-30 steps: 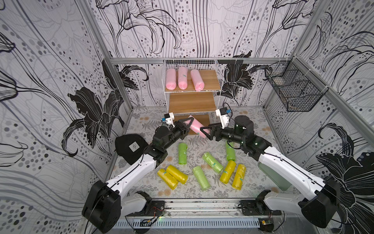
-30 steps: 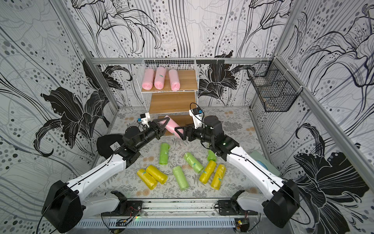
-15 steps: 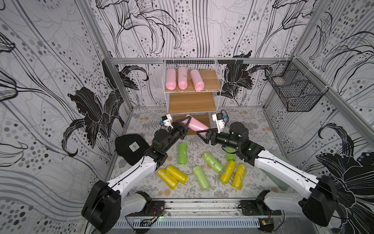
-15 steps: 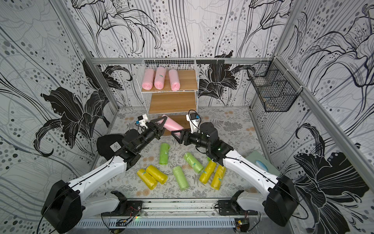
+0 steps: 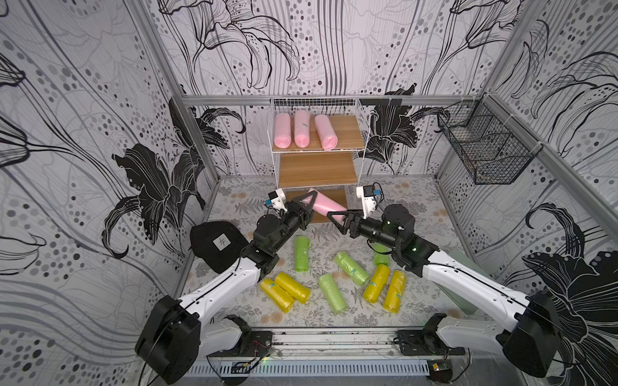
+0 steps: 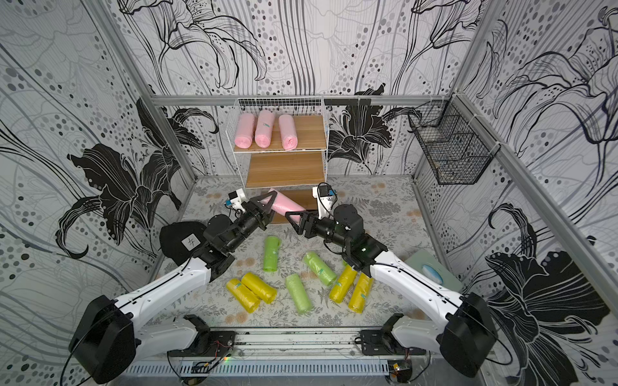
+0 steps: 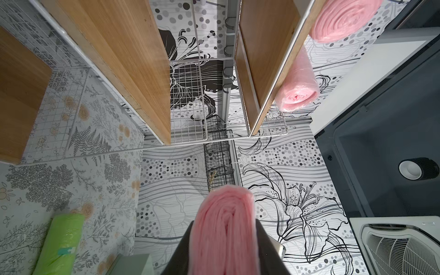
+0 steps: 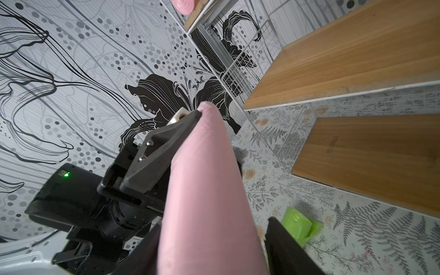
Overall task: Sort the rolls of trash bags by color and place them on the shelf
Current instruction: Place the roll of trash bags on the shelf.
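Four pink rolls [image 5: 302, 128] were counted: three on the shelf [image 5: 314, 106] and one raised pink roll [image 5: 326, 205] in front of it. Four green rolls [image 5: 301, 249], one partly hidden, and four yellow rolls [image 5: 292, 287] lay on the near floor. The one shelf had three wooden boards [image 5: 316, 168]. One black wire basket [image 5: 485, 150] hung right, and one black pad [image 5: 217, 244] lay left.

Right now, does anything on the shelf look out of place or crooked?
Yes. On the top board of the shelf, the rightmost pink roll lies slightly slanted, while its two neighbours lie straight.
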